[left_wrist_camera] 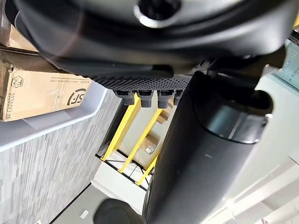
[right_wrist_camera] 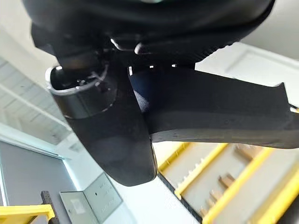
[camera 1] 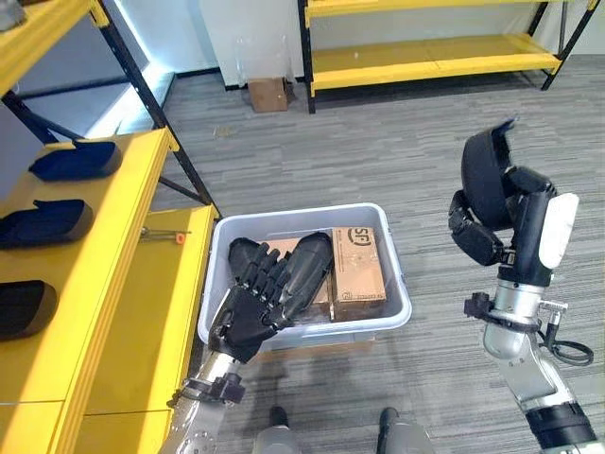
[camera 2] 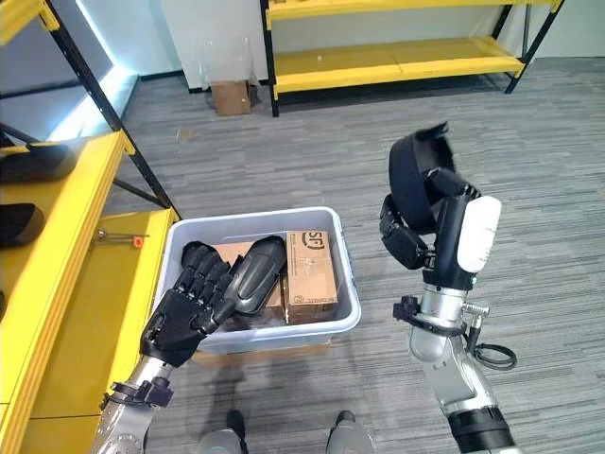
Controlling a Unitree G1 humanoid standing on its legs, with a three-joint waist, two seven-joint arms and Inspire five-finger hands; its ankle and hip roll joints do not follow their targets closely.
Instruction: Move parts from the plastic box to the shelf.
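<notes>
- Left hand (camera 1: 248,307): fingers relaxed and straight, hovering above a black moulded part (camera 1: 304,270) inside the plastic box (camera 1: 392,284); nothing gripped.
- Right hand (camera 1: 515,227): raised, fingers curled round a second black part (camera 1: 484,170).
- Cardboard cartons (camera 1: 357,270): just beyond the left fingertips.
- Step: transfer, apparently. Next: carry the held part to the yellow shelf (camera 1: 104,236), beside the parts there (camera 1: 76,161).

We see the plastic box (camera 1: 392,284) at frame centre on the floor (camera 1: 397,142), just right of the near shelf (camera 1: 123,284) along the left edge. Three parts (camera 1: 43,225) lie on that shelf's middle board. In the box, a cardboard carton (camera 1: 357,270) sits right, a part (camera 1: 304,270) left of it under the left hand (camera 1: 248,317). The right hand (camera 1: 501,222) holds another part (camera 1: 484,170) at right, well apart from the box. A second shelf (camera 1: 435,57) and small carton (camera 1: 267,94) sit at top.
</notes>
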